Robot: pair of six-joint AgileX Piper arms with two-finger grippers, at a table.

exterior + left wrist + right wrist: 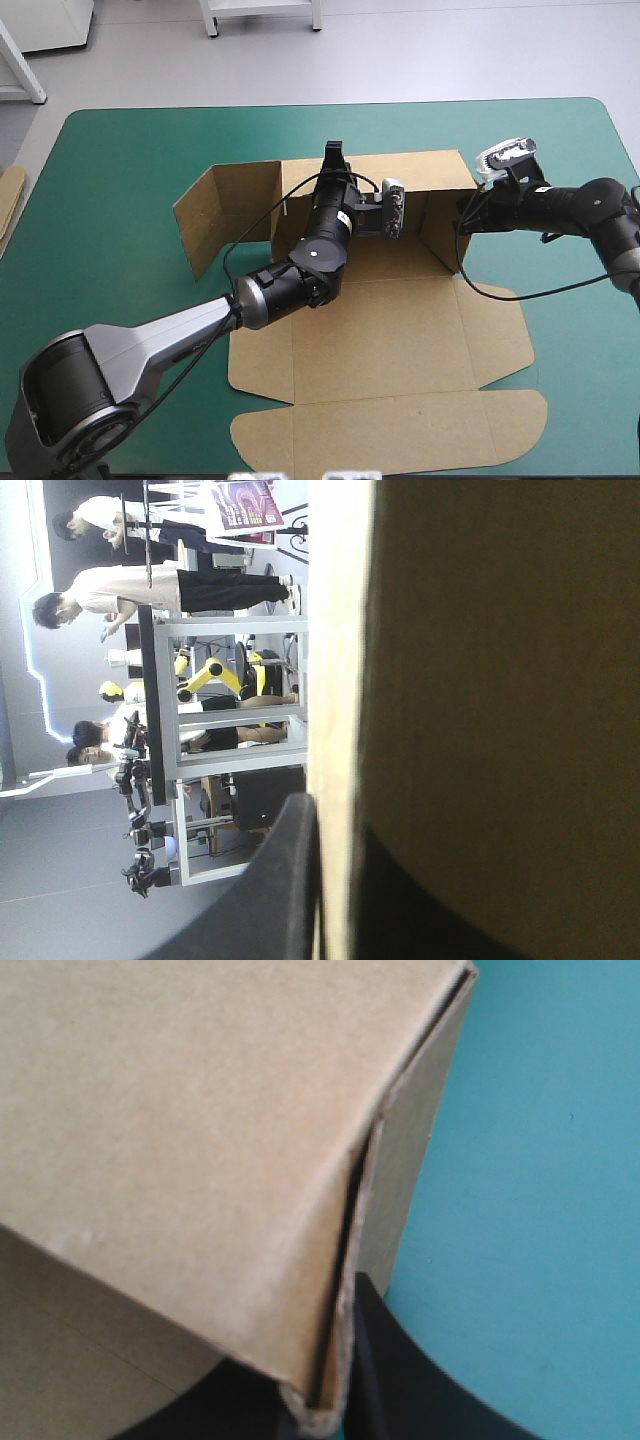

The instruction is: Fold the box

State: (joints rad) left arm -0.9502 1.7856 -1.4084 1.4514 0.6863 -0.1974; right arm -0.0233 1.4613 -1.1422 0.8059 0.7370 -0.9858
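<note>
While left jaws pinch the far wall of the box [400,330], right jaws pinch its corner.

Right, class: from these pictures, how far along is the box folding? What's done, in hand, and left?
Done: the back wall of the box stands up, and so does the right side wall. In hand: the left tool grips the back wall's top edge, the right tool pinches the right corner. Left: the left side wall is splayed outward, and the front panels lie flat.
</note>
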